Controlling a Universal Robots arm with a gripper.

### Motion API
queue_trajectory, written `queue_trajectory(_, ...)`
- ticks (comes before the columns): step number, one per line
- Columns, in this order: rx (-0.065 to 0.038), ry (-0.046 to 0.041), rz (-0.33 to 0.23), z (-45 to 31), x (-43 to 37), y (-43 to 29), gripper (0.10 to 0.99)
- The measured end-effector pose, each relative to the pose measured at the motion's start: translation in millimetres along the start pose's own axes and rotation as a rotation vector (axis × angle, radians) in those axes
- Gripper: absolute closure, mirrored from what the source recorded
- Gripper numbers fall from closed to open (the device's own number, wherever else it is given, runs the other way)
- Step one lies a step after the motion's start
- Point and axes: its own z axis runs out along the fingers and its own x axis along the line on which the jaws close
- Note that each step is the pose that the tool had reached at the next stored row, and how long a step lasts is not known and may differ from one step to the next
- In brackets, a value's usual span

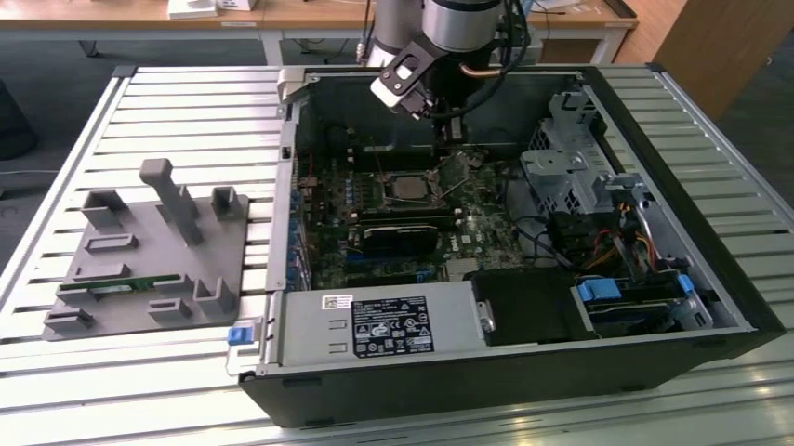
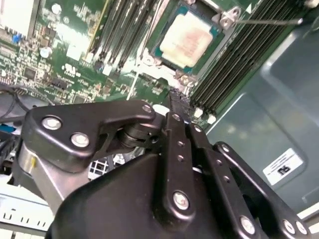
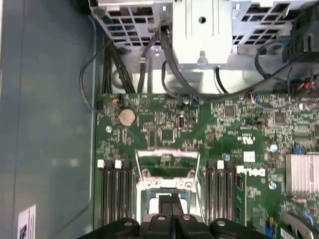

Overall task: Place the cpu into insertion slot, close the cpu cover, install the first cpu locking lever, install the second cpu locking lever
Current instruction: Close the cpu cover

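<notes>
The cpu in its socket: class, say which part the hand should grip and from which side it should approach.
Grip the cpu by two opposite edges of its pale metal top, coming straight down from above. It lies flat, face up, in the insertion slot, whose rim probably blocks any sideways approach.

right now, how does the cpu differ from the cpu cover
The cpu is a solid pale square, while the cpu cover is a thin silver frame with an open window. The cpu lies seated in the insertion slot, while the cpu cover stands open, off the slot. Both are square and metallic.
</notes>
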Motion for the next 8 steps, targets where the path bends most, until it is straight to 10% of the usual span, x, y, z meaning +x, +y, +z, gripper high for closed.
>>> queue_trajectory(8, 0.001, 0.0003, -0.012, 4.6, 0.0, 8.6, 0.98)
